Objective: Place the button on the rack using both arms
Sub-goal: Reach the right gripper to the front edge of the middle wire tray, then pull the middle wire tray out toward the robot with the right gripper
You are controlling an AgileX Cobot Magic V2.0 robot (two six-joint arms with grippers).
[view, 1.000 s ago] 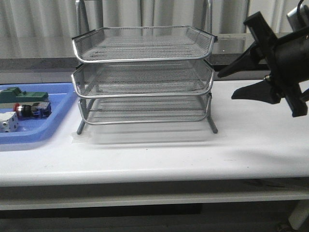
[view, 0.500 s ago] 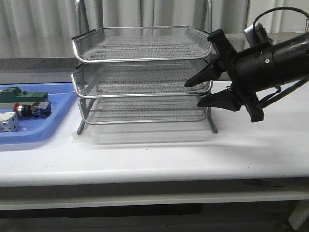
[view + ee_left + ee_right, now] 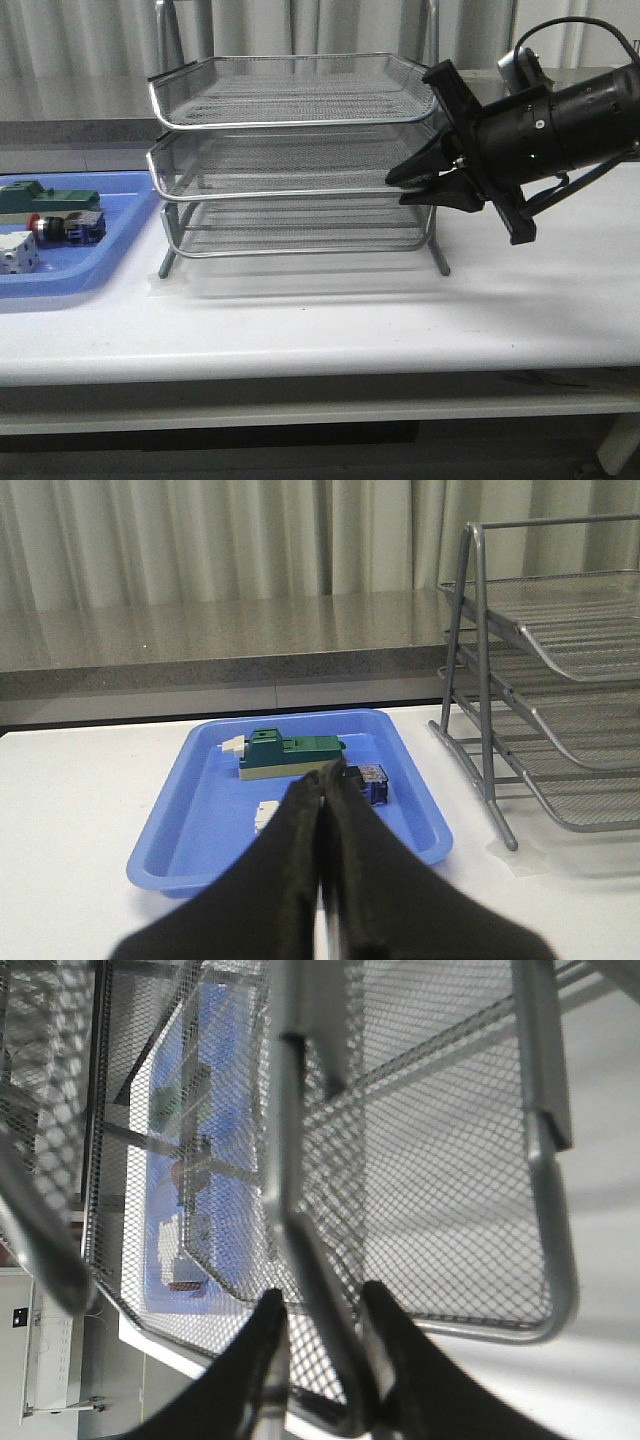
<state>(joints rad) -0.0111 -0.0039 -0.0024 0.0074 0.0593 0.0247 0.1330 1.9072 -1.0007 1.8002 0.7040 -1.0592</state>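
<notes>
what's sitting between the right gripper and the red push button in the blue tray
In the front view, the silver wire-mesh rack stands between the right gripper and the red-capped button.

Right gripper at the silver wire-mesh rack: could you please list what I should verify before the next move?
1. Right gripper straddles the middle-tier rim of the silver wire-mesh three-tier rack: ok, the rim wire lies between its fingers.
2. Firm clamp on that rim: cannot tell.
3. Red-capped push-button switch lies ungrasped in the blue plastic tray: ok.
4. Left gripper open for pickup: not ok, fingers shut together.
5. Rack stands level on the white table: ok.
</notes>
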